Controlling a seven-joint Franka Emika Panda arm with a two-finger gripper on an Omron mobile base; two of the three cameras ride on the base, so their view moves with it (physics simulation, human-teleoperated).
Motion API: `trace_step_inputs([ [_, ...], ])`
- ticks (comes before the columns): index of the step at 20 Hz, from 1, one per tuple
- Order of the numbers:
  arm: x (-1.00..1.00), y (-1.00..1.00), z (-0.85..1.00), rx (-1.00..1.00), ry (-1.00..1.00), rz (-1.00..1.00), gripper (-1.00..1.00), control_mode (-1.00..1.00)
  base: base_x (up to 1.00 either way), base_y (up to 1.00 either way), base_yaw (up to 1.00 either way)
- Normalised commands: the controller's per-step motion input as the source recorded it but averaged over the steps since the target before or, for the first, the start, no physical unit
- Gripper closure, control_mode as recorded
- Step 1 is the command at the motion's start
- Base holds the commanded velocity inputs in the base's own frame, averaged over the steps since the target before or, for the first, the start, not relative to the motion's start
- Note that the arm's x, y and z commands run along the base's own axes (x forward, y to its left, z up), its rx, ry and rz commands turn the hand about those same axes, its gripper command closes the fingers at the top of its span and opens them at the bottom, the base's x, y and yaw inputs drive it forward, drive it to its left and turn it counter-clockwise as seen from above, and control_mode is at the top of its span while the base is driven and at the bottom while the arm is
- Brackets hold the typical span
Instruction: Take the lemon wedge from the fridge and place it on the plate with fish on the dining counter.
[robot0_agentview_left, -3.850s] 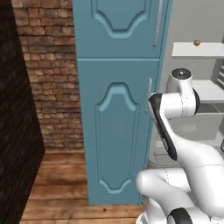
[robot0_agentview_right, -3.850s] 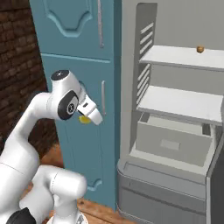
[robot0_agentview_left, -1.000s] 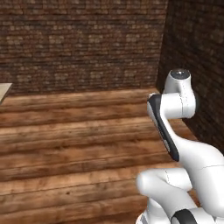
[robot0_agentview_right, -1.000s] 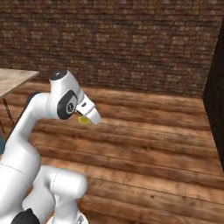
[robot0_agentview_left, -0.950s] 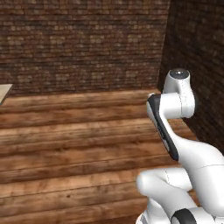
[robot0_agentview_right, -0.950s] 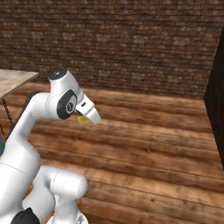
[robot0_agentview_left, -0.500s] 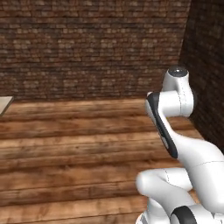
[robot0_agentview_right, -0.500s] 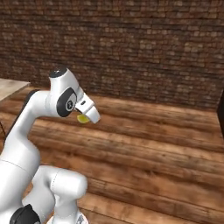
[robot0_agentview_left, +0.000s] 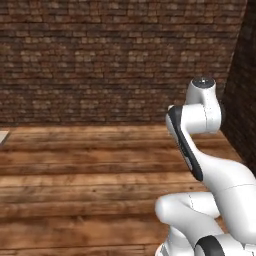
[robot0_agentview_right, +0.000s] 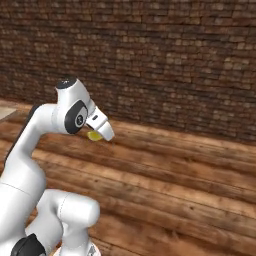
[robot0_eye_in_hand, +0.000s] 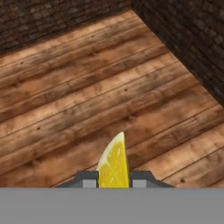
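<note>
The jaws were clamped on the small yellow lemon wedge (robot0_eye_in_hand: 114, 165), held above the brown wooden plank floor (robot0_eye_in_hand: 87, 87), near a dark brick wall (robot0_agentview_right: 165, 60).

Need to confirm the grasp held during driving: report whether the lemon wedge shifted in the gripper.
No. The lemon wedge sits pinched in the gripper, as before; just the brick wall behind shifted.

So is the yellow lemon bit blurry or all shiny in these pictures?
Hand view: the lemon wedge is sharp and evenly bright, with no glare, held between the gripper tips. Right base view: it is a small, slightly soft yellow spot tucked under the white hand.
</note>
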Motion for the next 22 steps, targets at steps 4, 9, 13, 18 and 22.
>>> trace_step_inputs([
  [4,0.00,0.00,0.00,0.00,0.00,0.00,1.00,1.00,1.00,0.10,0.22],
  [9,0.00,0.00,0.00,0.00,0.00,0.00,1.00,1.00,1.00,0.03,0.41],
  [13,0.00,0.00,0.00,0.00,0.00,0.00,1.00,1.00,1.00,0.00,0.49],
  [18,0.00,0.00,0.00,0.00,0.00,0.00,1.00,1.00,1.00,0.00,0.50],
  [22,0.00,0.00,0.00,0.00,0.00,0.00,1.00,1.00,1.00,0.06,0.45],
])
